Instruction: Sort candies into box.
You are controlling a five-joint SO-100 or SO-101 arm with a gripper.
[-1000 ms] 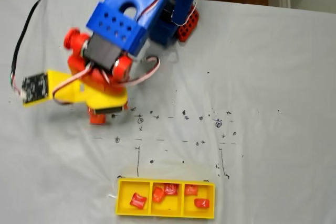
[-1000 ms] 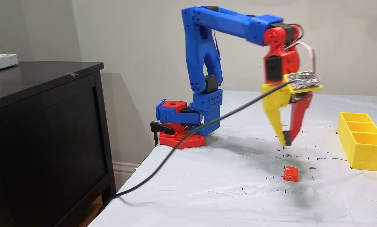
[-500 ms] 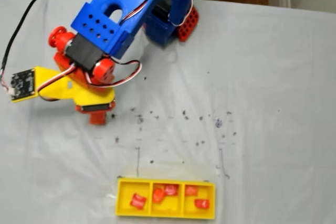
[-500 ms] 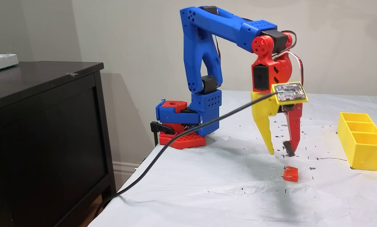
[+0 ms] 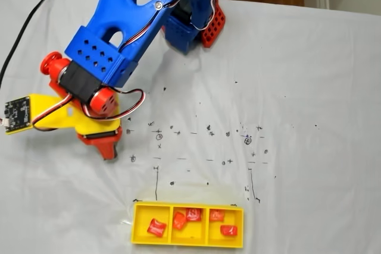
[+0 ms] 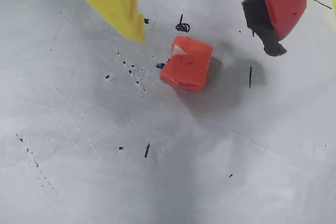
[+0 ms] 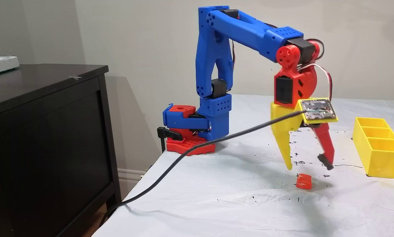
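Note:
One red candy (image 6: pixel 186 62) lies alone on the white cloth, also seen in a fixed view as the candy (image 7: pixel 303 181). My gripper (image 7: pixel 308 167) hangs open just above it, pointing down. In the wrist view the gripper (image 6: pixel 205 43) straddles the candy: the yellow finger (image 6: pixel 113 1) is at its upper left, and the red finger (image 6: pixel 283 3) with a black pad is at its upper right. Neither touches it. The yellow box (image 5: pixel 134 224) holds several red and orange candies: one (image 5: pixel 156 227) in the left compartment, two in the middle, two in the right.
The blue arm (image 5: pixel 119 34) reaches from its base (image 7: pixel 187 131) at the table's far edge. A black cable (image 7: pixel 183 154) trails off the table's left side. A dark cabinet (image 7: pixel 45 125) stands beside the table. Ink marks dot the cloth. The box (image 7: pixel 378 159) sits right of the gripper.
The gripper was nearly shut two seconds ago and has opened wide. It has dropped lower and shifted over the lone candy. The candy has not moved.

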